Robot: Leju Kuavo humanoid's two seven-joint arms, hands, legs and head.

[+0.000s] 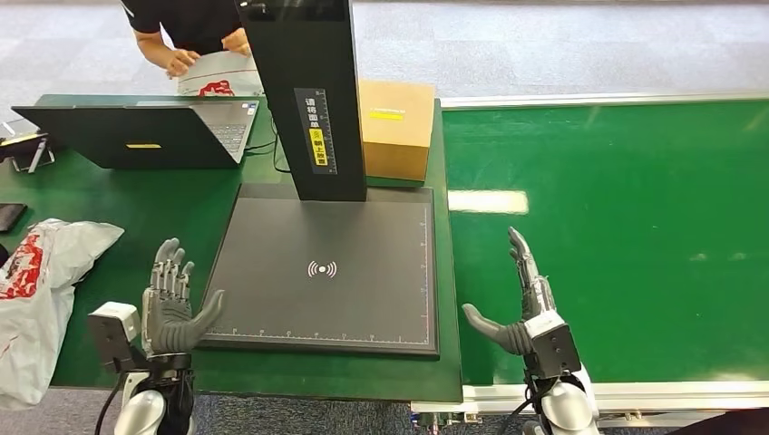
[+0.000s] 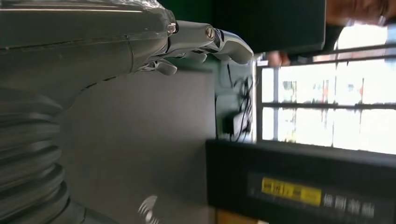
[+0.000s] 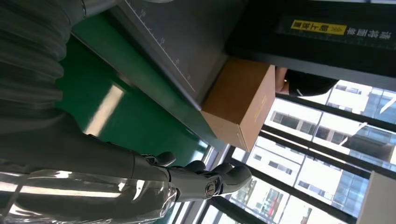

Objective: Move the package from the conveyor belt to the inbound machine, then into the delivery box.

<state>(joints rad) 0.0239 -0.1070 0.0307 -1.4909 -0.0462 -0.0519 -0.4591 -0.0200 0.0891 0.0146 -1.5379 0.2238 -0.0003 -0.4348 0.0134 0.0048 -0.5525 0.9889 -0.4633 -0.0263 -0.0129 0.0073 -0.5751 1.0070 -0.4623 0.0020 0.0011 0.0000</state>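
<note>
Open laptop sat at ten o'clock on green table; a person at eleven handled a white bag.

1. Green table on the left, green conveyor belt adjoining on the right.
2. On the table: open laptop at the far left, dark scanner platform with upright black column at centre.
3. Behind the platform, cardboard box.
4. At the left edge, white plastic bag with red print; another bag at the far edge.
</note>
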